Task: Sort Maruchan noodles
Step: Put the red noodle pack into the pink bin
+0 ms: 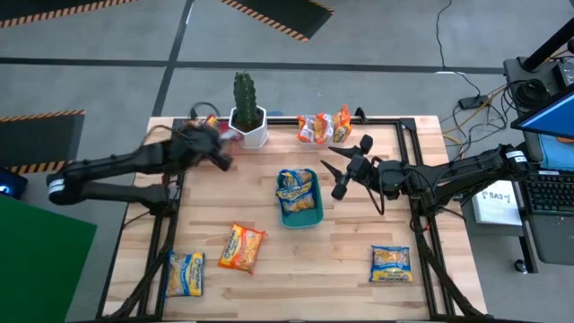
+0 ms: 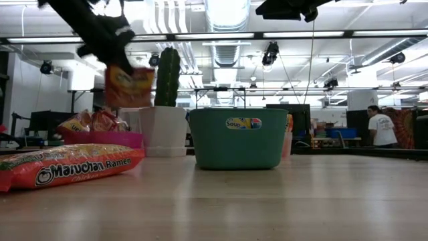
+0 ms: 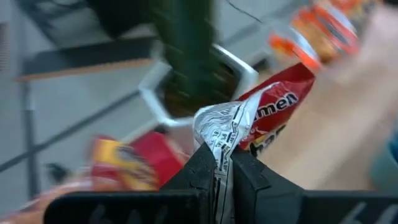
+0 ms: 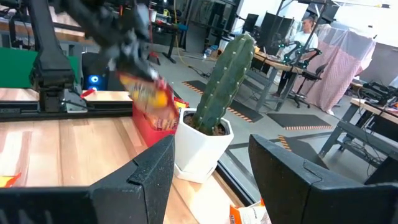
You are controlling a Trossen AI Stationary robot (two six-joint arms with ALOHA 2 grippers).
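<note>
left gripper (image 3: 222,163) pinches a red packet (image 3: 273,115) above the wooden table (image 1: 341,260); right gripper (image 1: 345,166) part open.

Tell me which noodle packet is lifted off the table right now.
The red-orange packet held by the left gripper, hanging beside the cactus above the pink tray. The other packets lie on the table or in trays.

The flat orange-red plastic noodle packet (image 2: 67,167) lying on the counter reads "Maruchan Ramen", and a small label (image 2: 243,123) on the green plastic tub reads "Soup".
</note>
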